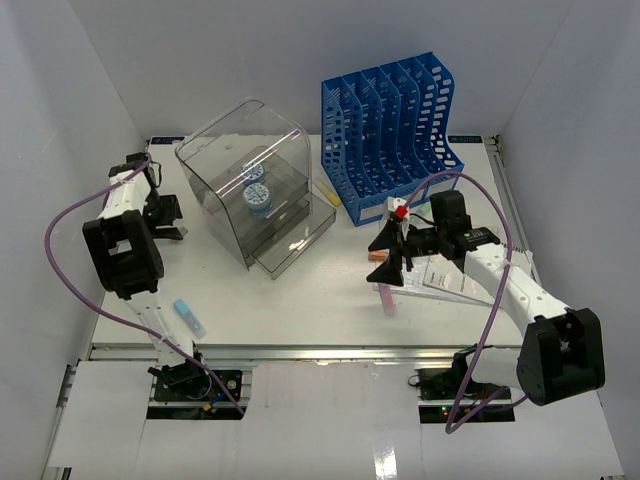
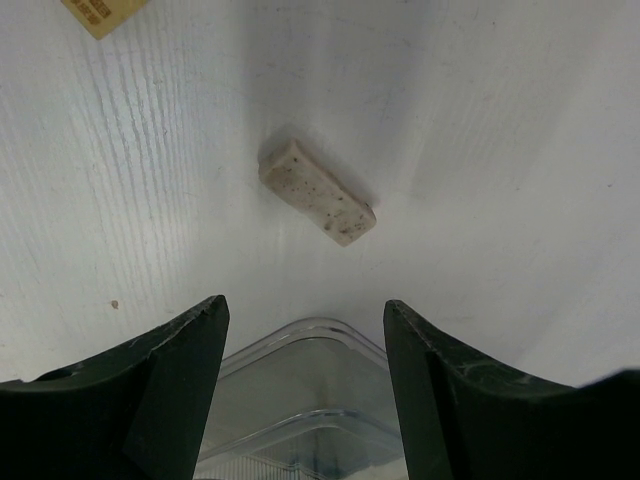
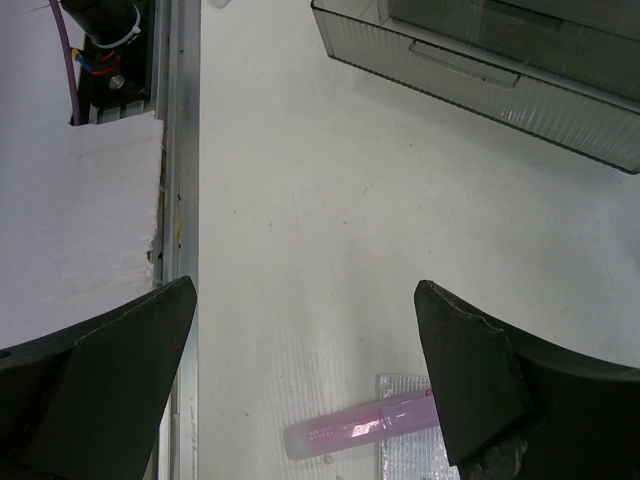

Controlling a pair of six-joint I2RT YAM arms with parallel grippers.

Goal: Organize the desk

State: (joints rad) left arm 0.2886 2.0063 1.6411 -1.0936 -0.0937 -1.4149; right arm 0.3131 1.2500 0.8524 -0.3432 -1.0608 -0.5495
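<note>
Flat white rectangular desk (image 1: 300, 310) fills the walled enclosure, with a metal rail on its 6 o'clock edge. I see bare room at 6. Clear plastic drawer box (image 1: 255, 190) stands at 11, blue slotted file rack (image 1: 390, 120) at 1. Left gripper (image 2: 305, 310): jaws apart, empty, with a speckled beige eraser block (image 2: 318, 191) ahead of them. Right gripper (image 3: 305, 290): spread wide, empty, near a pink translucent tube (image 3: 360, 425).

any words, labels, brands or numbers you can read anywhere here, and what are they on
No text is legible in any view.
White papers: printed lines, too small to read.
Yellow card, cut off by the left wrist view's top edge: dark marks, blurred.
Round blue-and-white items in the clear drawer box: pattern only, too small.
</note>
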